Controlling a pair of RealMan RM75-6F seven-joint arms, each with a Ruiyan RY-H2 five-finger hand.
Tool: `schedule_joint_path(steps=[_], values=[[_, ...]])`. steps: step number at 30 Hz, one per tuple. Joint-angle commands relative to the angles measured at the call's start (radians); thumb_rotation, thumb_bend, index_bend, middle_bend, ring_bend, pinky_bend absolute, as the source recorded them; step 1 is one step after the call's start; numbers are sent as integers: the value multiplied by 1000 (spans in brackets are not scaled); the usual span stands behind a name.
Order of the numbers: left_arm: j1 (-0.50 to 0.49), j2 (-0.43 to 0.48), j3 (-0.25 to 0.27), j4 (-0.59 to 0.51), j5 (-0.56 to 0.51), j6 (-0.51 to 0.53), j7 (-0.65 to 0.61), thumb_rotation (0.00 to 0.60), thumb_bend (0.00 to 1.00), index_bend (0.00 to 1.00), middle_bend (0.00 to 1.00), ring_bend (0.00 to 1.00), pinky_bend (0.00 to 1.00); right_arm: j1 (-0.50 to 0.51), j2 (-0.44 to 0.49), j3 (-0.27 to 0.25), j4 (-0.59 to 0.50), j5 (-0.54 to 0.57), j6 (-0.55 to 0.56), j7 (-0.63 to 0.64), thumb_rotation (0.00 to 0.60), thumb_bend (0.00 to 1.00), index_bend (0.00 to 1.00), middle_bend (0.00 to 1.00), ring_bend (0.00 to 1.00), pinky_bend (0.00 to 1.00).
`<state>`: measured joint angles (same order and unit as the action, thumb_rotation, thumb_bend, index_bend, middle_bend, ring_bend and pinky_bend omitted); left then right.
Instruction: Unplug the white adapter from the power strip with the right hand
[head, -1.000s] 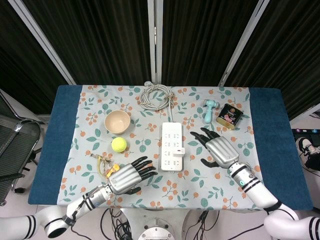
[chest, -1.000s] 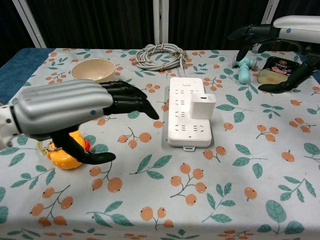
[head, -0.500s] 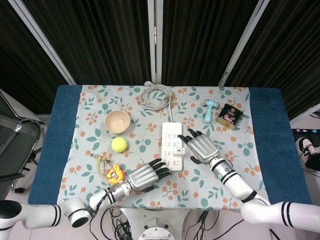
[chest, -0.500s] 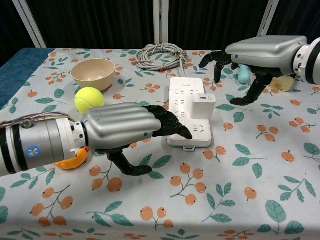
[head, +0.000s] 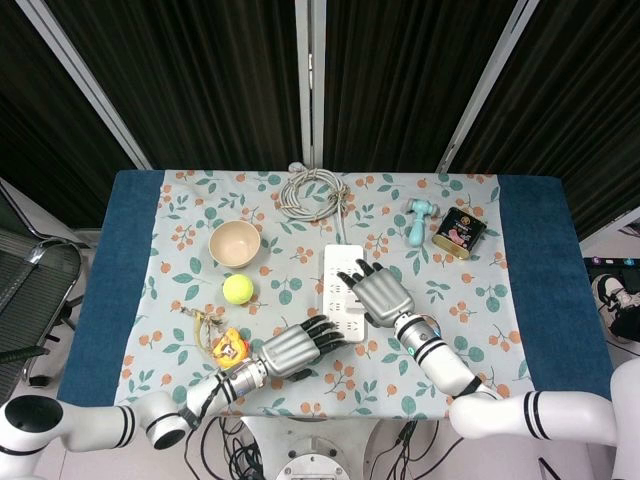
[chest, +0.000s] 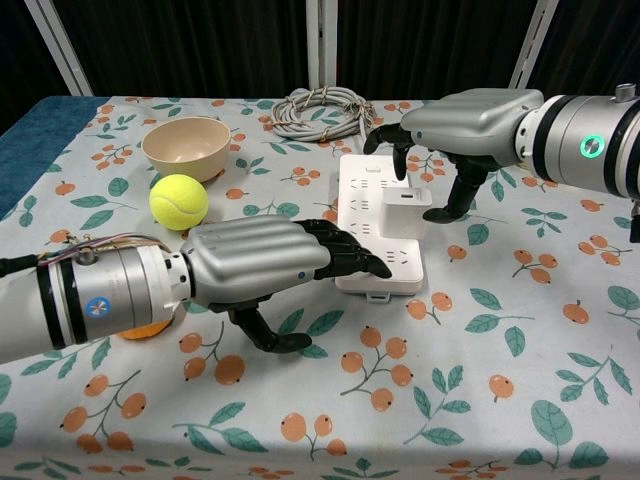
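The white power strip (head: 333, 278) (chest: 364, 205) lies lengthwise at mid-table, with the white adapter (chest: 407, 206) plugged in on its right side. My right hand (head: 379, 294) (chest: 462, 122) hovers over the adapter with fingers spread. Its thumb hangs just right of the adapter and its other fingers arch above the strip's far half, holding nothing that I can see. In the head view this hand hides part of the adapter. My left hand (head: 297, 346) (chest: 255, 264) reaches in from the left, fingers extended, and its fingertips (chest: 362, 262) rest on the strip's near left corner.
A beige bowl (head: 235, 242) (chest: 186, 146) and a tennis ball (head: 237, 289) (chest: 179, 200) sit left of the strip. A yellow toy (head: 224, 346) lies near my left forearm. The coiled cable (head: 313, 192) (chest: 320, 110) is behind the strip. A teal toy hammer (head: 418, 220) and a tin (head: 459, 233) stand at the far right.
My right hand has swung left from beside the strip to over the adapter. My left hand has slid right until its fingertips lie on the strip's near corner.
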<state>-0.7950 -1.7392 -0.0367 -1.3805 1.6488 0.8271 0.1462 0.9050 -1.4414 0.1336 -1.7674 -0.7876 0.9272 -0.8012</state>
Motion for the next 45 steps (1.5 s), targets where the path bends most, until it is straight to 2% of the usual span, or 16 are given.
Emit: schedule_joint_path(steps=[1, 8, 13, 17, 21, 30, 39, 45], values=[[1, -4, 10, 7, -6, 9, -12, 600, 340, 86, 94, 36, 75, 26, -30, -12, 17, 36, 11, -29, 600, 222, 124, 274, 68, 232], [-7, -17, 29, 28, -6, 24, -55, 600, 340, 86, 94, 36, 74, 63, -72, -26, 49, 81, 22, -52, 600, 223, 129, 277, 68, 240], [-16, -26, 38, 45, -3, 30, -81, 600, 340, 86, 94, 36, 75, 80, -88, -34, 63, 101, 27, -58, 600, 223, 188, 313, 100, 262], [-22, -29, 45, 56, -1, 36, -104, 600, 341, 86, 94, 36, 75, 89, -99, -37, 76, 105, 28, -47, 600, 222, 311, 353, 158, 288], [-28, -32, 50, 67, 0, 41, -128, 600, 340, 86, 94, 36, 73, 98, -109, -42, 83, 111, 31, -47, 600, 264, 479, 431, 248, 338], [-40, -37, 57, 83, -5, 43, -163, 600, 340, 86, 94, 36, 70, 103, -138, -43, 108, 109, 58, -29, 600, 333, 728, 596, 413, 422], [-52, -41, 62, 99, -10, 42, -196, 600, 340, 86, 94, 36, 70, 97, -135, -46, 123, 79, 51, 13, 600, 408, 869, 682, 495, 453], [-60, -44, 64, 108, -15, 37, -206, 600, 341, 86, 95, 36, 70, 86, -121, -47, 115, 43, 53, 46, 600, 423, 913, 713, 526, 476]])
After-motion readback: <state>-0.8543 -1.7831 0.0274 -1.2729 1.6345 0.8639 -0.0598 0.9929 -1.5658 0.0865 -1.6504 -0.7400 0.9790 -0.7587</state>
